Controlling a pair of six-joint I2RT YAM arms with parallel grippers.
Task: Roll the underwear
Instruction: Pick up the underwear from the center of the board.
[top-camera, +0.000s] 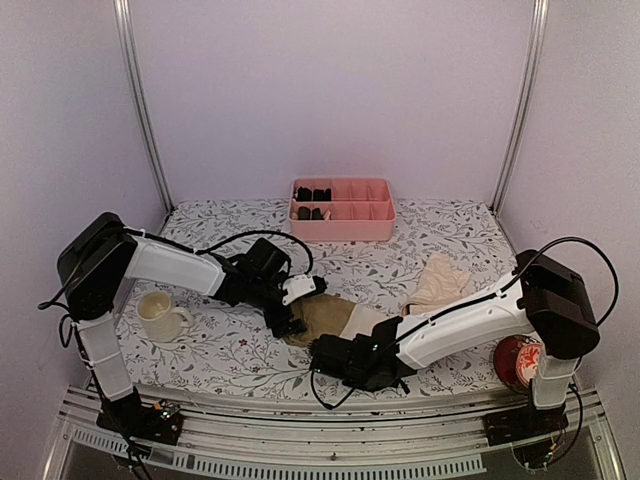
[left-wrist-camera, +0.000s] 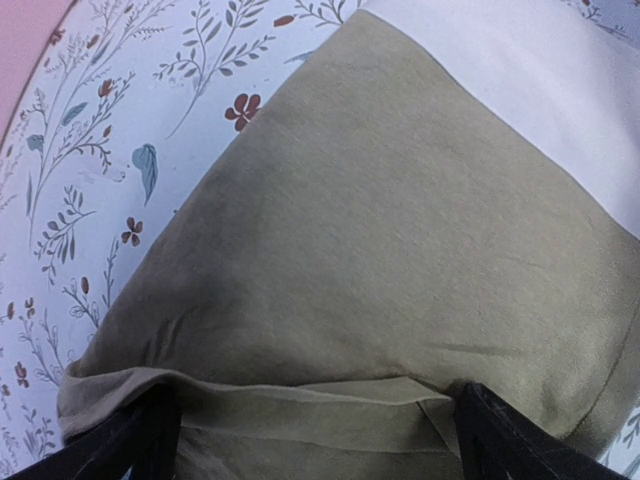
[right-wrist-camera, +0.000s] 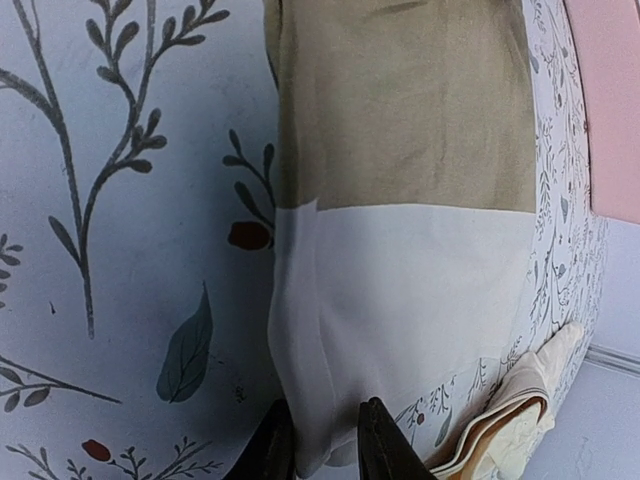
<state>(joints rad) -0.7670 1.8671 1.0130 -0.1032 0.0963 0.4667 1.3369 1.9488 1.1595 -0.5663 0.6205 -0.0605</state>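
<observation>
at the left gripper (left-wrist-camera: 320, 435): spread wide, straddling the doubled-over edge of the olive-brown underwear (left-wrist-camera: 380, 250), not clamped on it. at the right gripper (right-wrist-camera: 325, 445): almost closed, closing around the cream-white end (right-wrist-camera: 400, 290) of the same garment. spread flat on the floral table cloth (top-camera: 230, 350), close to the near edge, between the two arms. near that cream end, to the right and a little farther back: the crumpled peach-beige underwear (top-camera: 440, 280). at the far side, a pink tray (top-camera: 345, 228); near left, a cream mug (top-camera: 160, 315).
</observation>
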